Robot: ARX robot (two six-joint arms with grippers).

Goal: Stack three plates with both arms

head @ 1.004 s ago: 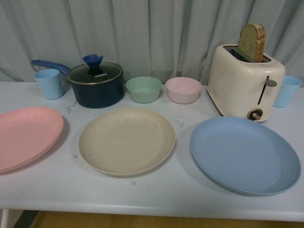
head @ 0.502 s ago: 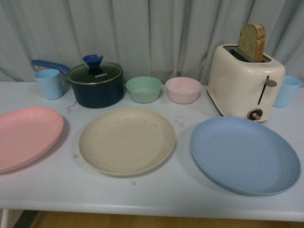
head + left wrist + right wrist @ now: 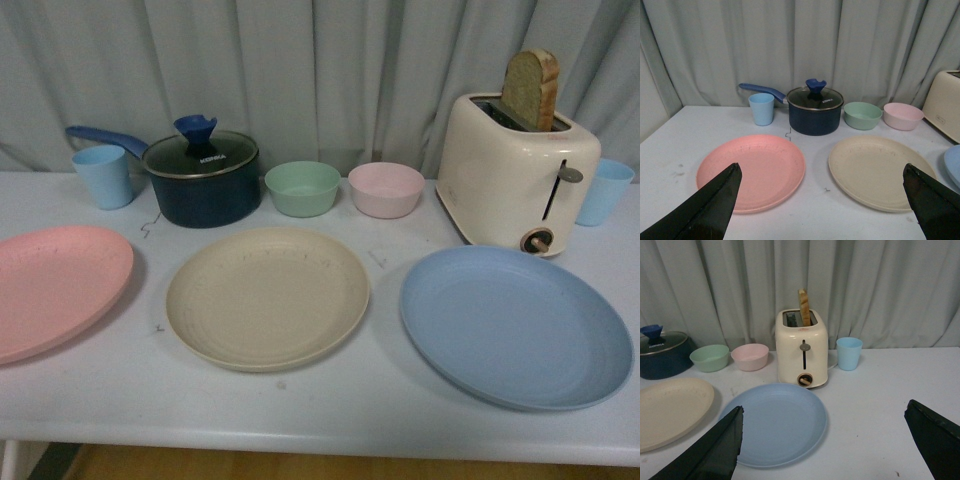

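On the pale table [image 3: 330, 415], front row: three plates lying flat, each apart from the others.
- Pink plate [image 3: 55, 285]: at the left, partly cut off by the frame edge.
- Cream plate [image 3: 267, 297]: in the middle.
- Blue plate [image 3: 515, 325]: at the right, near the toaster's foot.

Back row, left to right, before a grey curtain [image 3: 320, 70]:
- Light blue cup [image 3: 103, 175].
- Dark blue saucepan [image 3: 200, 185] with a glass lid and blue knob; its handle reaches left above the cup.
- Green bowl [image 3: 302, 188].
- Pink bowl [image 3: 386, 189], just beside the green one.
- Cream toaster [image 3: 515, 185], with one bread slice [image 3: 530, 88] standing up from a slot.
- Second light blue cup [image 3: 603, 190], at the toaster's right side.

Left gripper [image 3: 821, 172]: jaws spread wide with nothing between them. It is clear of the plates and faces the pink and cream ones.

Right gripper [image 3: 825, 407]: jaws likewise spread wide and holding nothing. It faces the blue plate, with the toaster beyond.
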